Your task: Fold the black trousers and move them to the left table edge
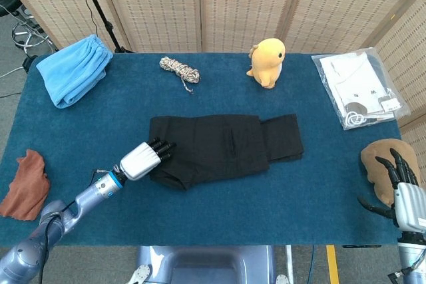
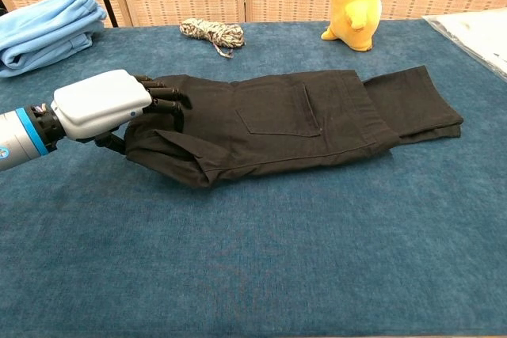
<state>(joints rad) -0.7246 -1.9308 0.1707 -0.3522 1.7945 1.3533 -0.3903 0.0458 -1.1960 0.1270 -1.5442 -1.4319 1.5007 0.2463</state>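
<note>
We see our left hand [image 2: 107, 103] on the desk [image 1: 213, 211], touching the near-left end of the folded trousers [image 2: 277, 120], which stretch away to its right. Beyond it lie a rope coil [image 1: 178, 68] and a plush toy [image 1: 267, 62]; far behind-left sits folded cloth [image 1: 74, 69]. Our right hand [image 1: 405, 191] hovers far right, at the desk's edge.
</note>
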